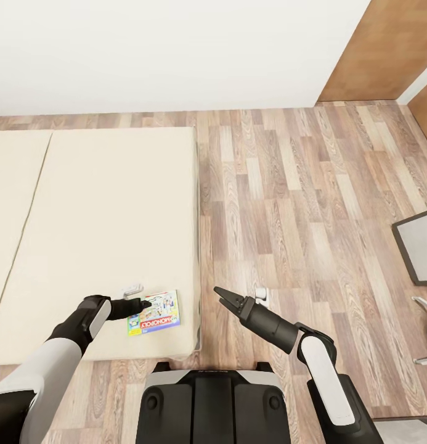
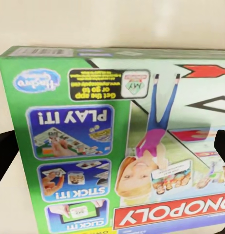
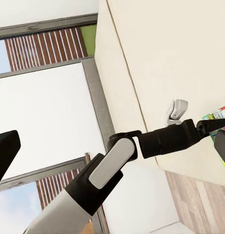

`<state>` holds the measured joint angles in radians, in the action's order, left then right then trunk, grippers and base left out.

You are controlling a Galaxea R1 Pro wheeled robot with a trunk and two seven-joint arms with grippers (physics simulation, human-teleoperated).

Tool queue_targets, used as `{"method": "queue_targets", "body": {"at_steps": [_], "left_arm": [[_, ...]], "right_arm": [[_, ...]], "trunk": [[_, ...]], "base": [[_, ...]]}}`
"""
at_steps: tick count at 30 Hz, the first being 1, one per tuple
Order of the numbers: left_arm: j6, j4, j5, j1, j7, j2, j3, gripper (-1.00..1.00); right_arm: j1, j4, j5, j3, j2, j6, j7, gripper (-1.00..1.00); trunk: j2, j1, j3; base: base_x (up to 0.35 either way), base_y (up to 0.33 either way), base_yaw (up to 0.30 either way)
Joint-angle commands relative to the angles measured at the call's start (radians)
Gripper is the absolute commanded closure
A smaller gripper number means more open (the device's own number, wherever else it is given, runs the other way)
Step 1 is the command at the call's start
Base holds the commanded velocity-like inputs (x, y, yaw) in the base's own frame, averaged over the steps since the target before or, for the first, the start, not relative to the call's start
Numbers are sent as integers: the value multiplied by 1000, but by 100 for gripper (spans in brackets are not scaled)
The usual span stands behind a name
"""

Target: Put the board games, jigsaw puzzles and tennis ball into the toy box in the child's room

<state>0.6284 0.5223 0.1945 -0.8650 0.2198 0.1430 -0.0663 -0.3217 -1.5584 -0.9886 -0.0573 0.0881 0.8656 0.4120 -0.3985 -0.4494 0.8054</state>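
The bed (image 1: 96, 234) fills the head view from 9 o'clock to centre, its beige sheet bare except near the foot corner at about 7 o'clock. The wood floor (image 1: 299, 203) takes the 1 to 5 o'clock sector. A grey-topped unit (image 1: 419, 246) shows at the 3 o'clock edge.

The board game (image 1: 155, 312), a green Monopoly box, lies flat on the sheet near the bed's edge. The left gripper (image 1: 145, 304) is at the box's 10 o'clock corner, apparently touching or just above it. In the left wrist view the box (image 2: 117, 141) sits between two dark finger edges at the frame sides, so the fingers are spread wide and grip nothing. The right gripper (image 1: 224, 297) hangs over the floor with its fingers parted and empty.

Risks, by judgement:
- The box is flat and wide. Closing across its face may fail; an edge grasp is likelier to hold.
- A downward push may sink the box into the soft sheet or slide it toward the edge at 3 o'clock and off the bed.
- A corner grip may let the box pivot and slip in transit.

View differences: the left wrist view gives box print and finger spacing; the head view gives the box's nearness to the edge. The right wrist view shows the left forearm (image 3: 156, 141) and a window (image 3: 44, 122).
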Motion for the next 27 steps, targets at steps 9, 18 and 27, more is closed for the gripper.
{"method": "queue_targets", "body": {"at_steps": [9,18,27], "left_arm": [[7,1,2,0,3,0,-4,-100],[7,1,2,0,3,0,-4,-100],[7,1,2,0,3,-1,-4,-100]], "right_arm": [[0,0,2,1,1,4,3,-100],[0,0,2,1,1,4,4,-100],[0,0,2,1,1,4,4,-100]], "trunk": [[-1,-1,1],[-1,-1,1],[-1,-1,1]], "base": [[0,0,0],[0,0,0],[0,-111,0]]}}
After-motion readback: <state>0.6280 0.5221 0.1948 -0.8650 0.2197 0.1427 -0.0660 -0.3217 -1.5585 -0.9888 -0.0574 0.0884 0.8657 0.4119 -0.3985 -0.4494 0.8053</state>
